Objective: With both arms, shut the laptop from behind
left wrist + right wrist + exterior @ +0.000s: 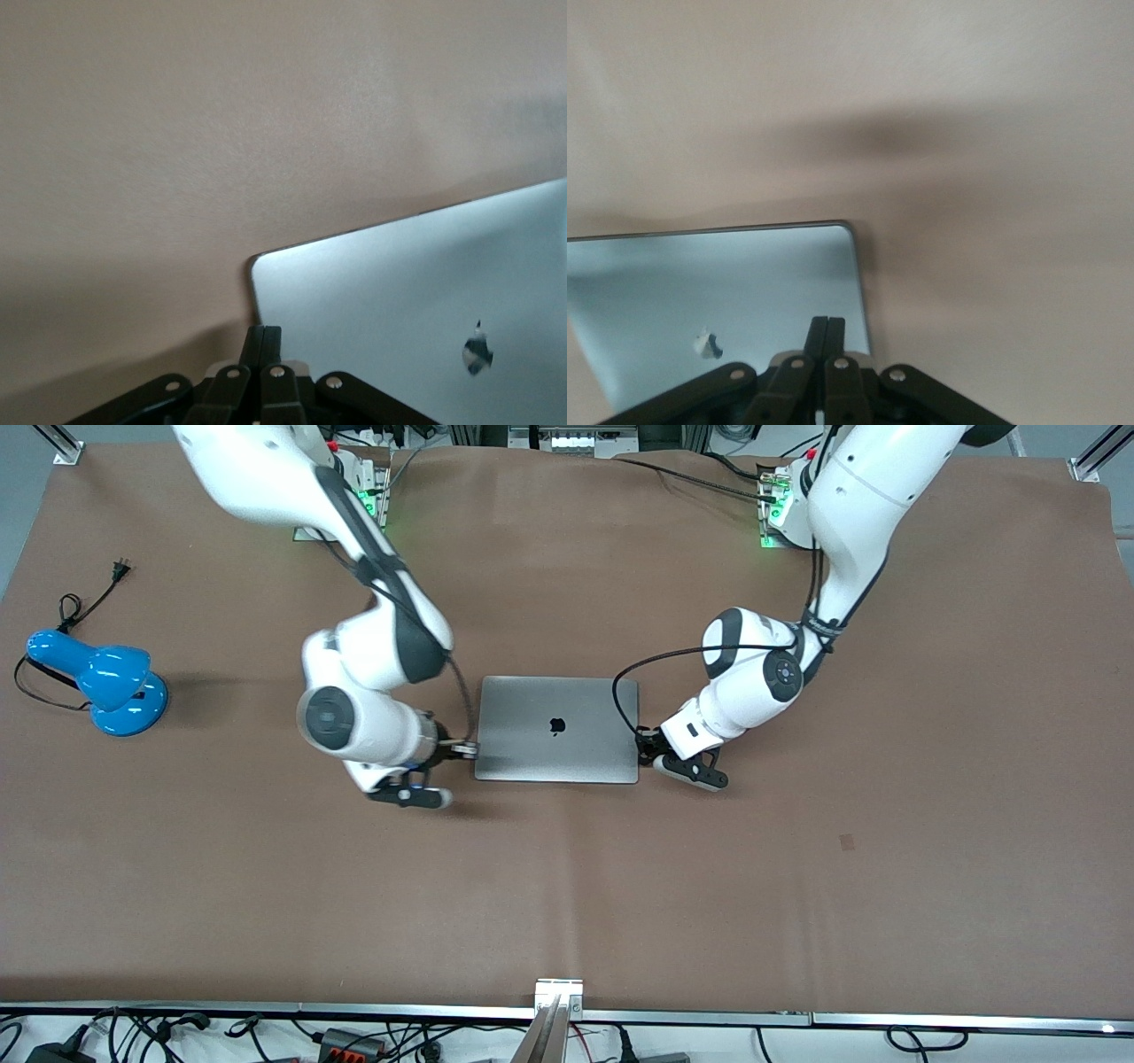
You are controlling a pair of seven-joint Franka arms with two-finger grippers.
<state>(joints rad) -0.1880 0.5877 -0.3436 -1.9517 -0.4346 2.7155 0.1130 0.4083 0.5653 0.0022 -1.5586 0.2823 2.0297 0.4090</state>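
Laptop [556,729] lying flat in mid-table on the brown mat [567,886], lid down, black logo facing up; no keyboard or screen showing, no gap visible along the lid edge in either wrist view. Judged shut, or as good as shut. Left gripper [648,741] low at the laptop's edge toward the left arm's end of the table, fingers pressed together with nothing between them, tips just at or over the lid's corner in the left wrist view [262,341]; contact with the lid unlikely. Right gripper [464,750] well above the edge toward the right arm's end, fingers likewise closed on nothing, tips appearing over the lid's border near its corner in the right wrist view [827,335]. Both arms reaching in from the base side and bent down at the wrist. Step in hand, by judgement: moving the grippers away from the laptop, lid already shut. Next move probably calls for continuing to lift both grippers straight up and clear, evenly, without dragging fingertips across the metal or nudging the laptop sideways. Risk: uneven release shifting the machine on the mat, or a scratch on the lid. Blue desk lamp [104,681] with its black cord well apart, toward the right arm's end, not involved.
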